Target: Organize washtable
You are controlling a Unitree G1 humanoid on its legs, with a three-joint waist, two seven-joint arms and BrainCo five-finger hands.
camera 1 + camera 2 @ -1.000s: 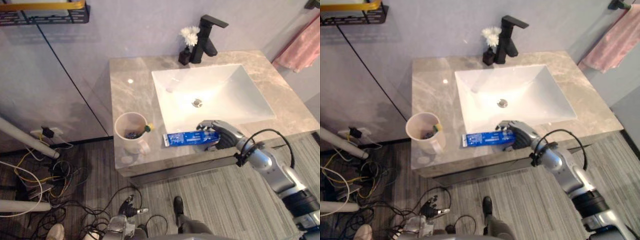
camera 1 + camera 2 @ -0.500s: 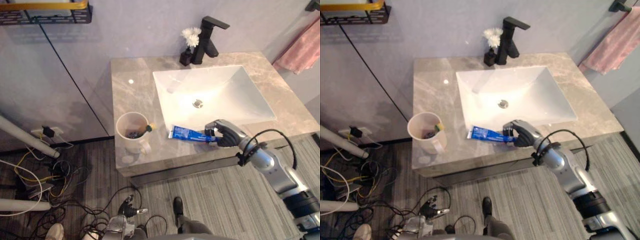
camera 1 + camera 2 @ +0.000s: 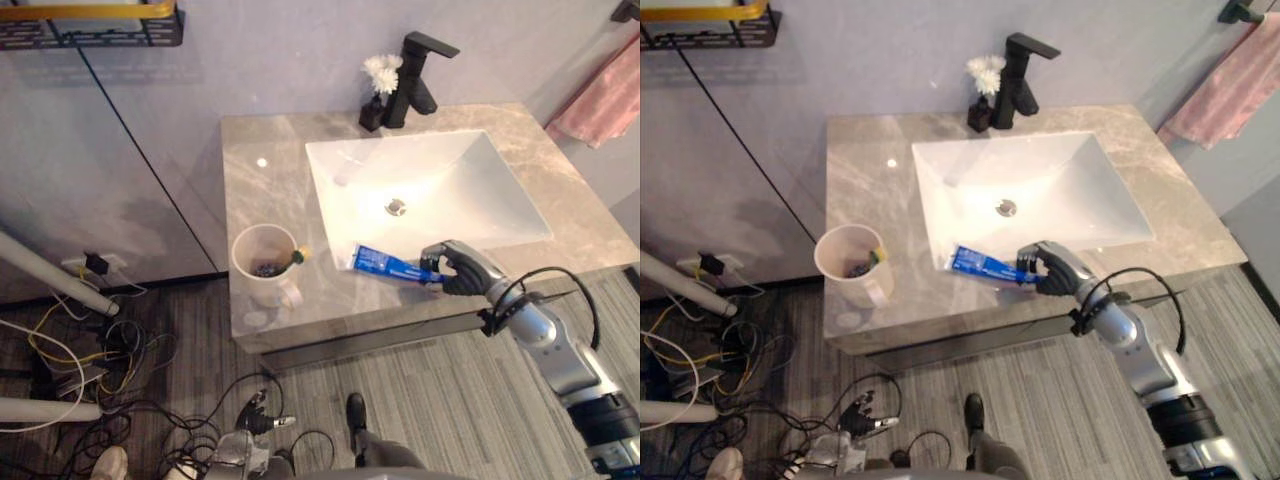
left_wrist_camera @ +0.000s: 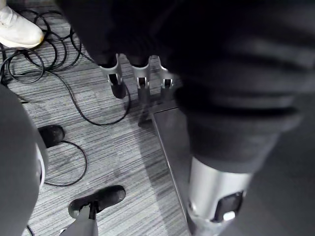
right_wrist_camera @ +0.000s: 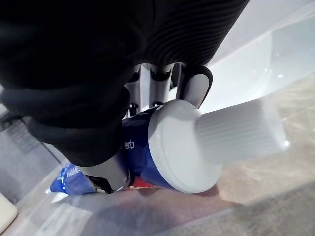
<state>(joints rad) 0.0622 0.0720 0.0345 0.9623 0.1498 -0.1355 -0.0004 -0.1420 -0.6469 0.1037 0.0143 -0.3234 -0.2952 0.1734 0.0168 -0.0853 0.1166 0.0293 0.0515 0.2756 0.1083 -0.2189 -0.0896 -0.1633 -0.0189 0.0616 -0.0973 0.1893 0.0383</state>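
Marble washtable top (image 3: 262, 195), white basin (image 3: 450, 180) sunk in its right half. Front-left corner: beige cup (image 3: 258, 288) upright, bits inside. Back edge, behind basin: black tap (image 3: 412, 80), small dark vase (image 3: 370, 113) w/ white flower just beside it.

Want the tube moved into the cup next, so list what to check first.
1. Grip: right hand fingers curled round the cap end of the tube: ok.
2. Tube clear of the counter: cannot tell; its flat end sits low by the sink rim.
3. Cup upright, mouth open: ok.
4. Room in cup: ok, one small item at its rim.
5. Counter between tube and cup bare: ok.
6. Left hand low, away from the counter: ok.
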